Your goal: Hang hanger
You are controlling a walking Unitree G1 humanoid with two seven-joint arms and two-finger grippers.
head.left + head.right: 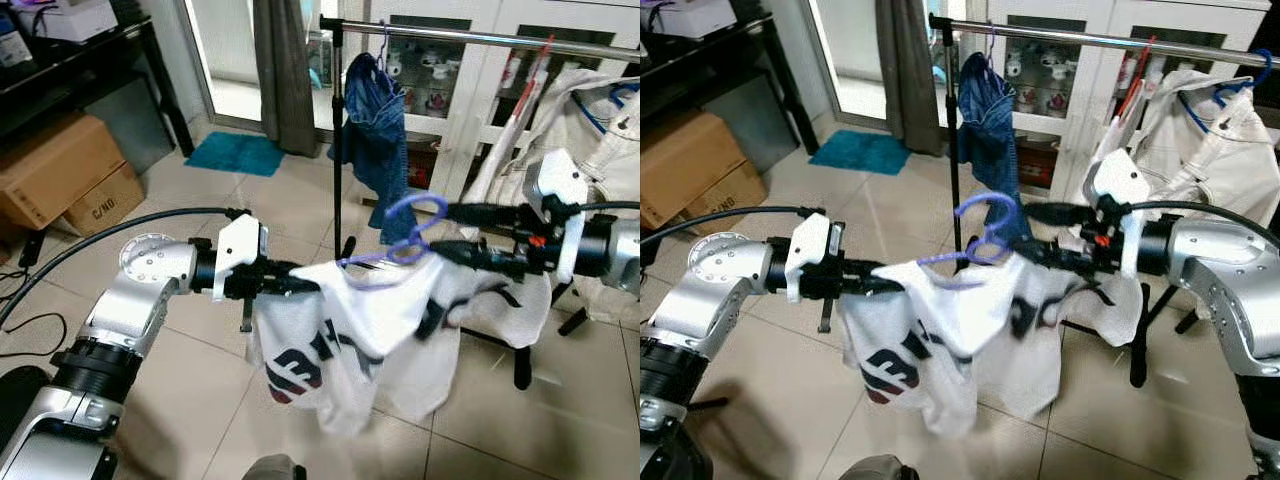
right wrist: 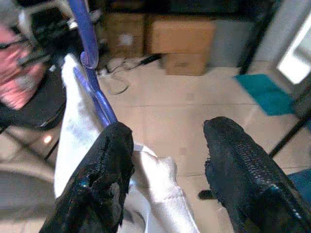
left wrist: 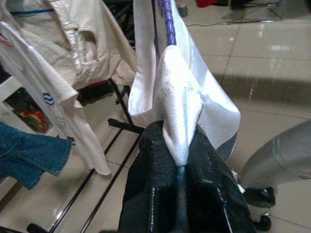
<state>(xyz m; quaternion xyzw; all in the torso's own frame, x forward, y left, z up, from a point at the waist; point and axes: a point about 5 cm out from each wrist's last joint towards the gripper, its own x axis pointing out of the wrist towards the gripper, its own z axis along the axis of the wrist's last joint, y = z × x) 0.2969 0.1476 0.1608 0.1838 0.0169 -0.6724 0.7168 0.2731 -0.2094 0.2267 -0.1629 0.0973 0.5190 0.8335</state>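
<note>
Soft matt cloth is seen in the white printed T-shirt (image 1: 350, 330), hung on a smooth, glossy purple plastic hanger (image 1: 405, 235). A rough, pebbled matt surface is shown on the black gripper fingers (image 2: 245, 165). At twelve o'clock a polished metal rail (image 1: 480, 37) is seen above glossy beige floor tiles (image 1: 290, 200).

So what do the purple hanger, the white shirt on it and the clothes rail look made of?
Hanger: likely plastic, glossy translucent purple.
Shirt: soft woven or knit fabric, matte white; it drapes and folds, pinched in the left gripper.
Rail: metal, probably steel, bright reflective silver bar.
</note>
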